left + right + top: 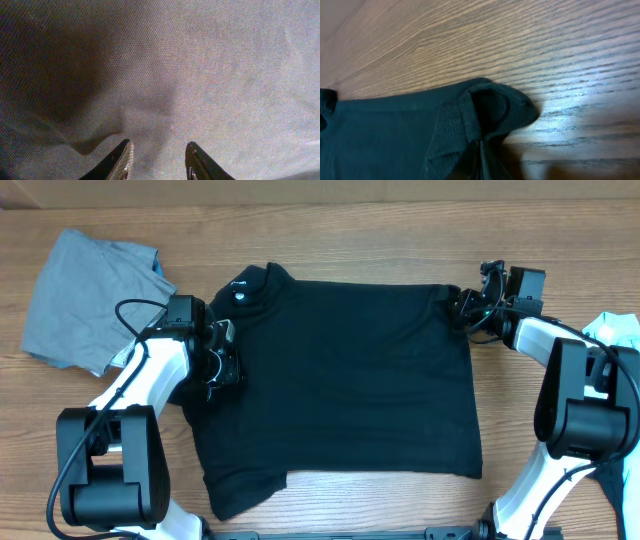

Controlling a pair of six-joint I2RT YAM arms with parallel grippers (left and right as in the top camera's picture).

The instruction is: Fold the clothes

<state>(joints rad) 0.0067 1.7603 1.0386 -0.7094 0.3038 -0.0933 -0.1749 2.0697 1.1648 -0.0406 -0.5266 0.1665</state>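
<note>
Robotics lab: arms (150, 380) on wood-grain table (330, 230)

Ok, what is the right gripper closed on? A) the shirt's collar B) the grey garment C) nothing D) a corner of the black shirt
D: the right wrist view shows the right gripper shut on a bunched corner of the black shirt, with bare table beyond.

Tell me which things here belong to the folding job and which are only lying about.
Job in hand: black shirt, spread out; left pincer over it; right pincer shut on its corner.
Lying about: grey garment and light-blue cloth, untouched at the sides.
</note>
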